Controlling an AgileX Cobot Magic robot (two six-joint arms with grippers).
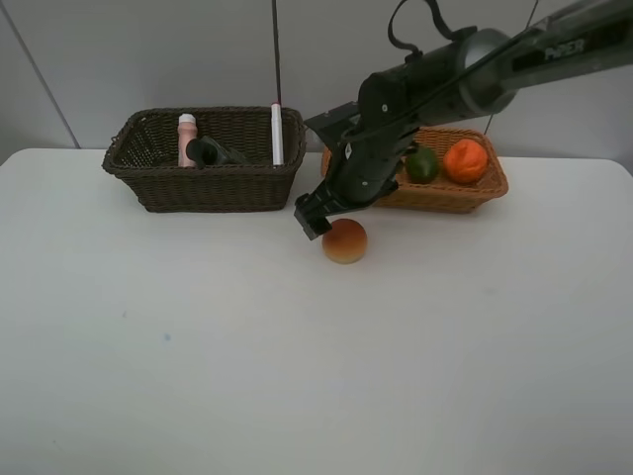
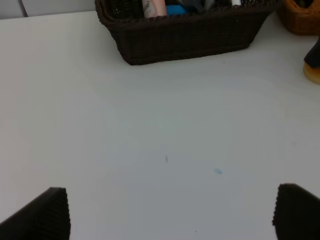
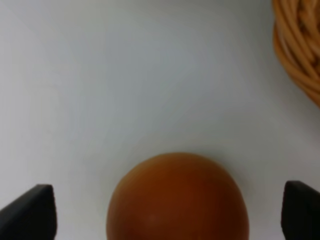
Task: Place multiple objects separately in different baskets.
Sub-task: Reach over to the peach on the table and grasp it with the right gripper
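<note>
A red-yellow fruit (image 1: 344,240) lies on the white table in front of the gap between the two baskets. My right gripper (image 1: 321,220) hangs open just over it, its fingers either side of the fruit (image 3: 177,197) without touching. The dark brown basket (image 1: 203,188) holds a pink white-capped bottle (image 1: 186,139), a dark green pump bottle (image 1: 213,153) and a white marker (image 1: 277,134). The light tan basket (image 1: 465,196) holds a green fruit (image 1: 422,164) and an orange (image 1: 465,160). My left gripper (image 2: 172,215) is open above bare table, well short of the dark basket (image 2: 185,35).
The right arm reaches in from the upper right, across the front of the tan basket. The tan basket's rim (image 3: 297,50) lies close beside the fruit. White table (image 1: 297,376) stretches in front of the baskets. The left arm is outside the exterior view.
</note>
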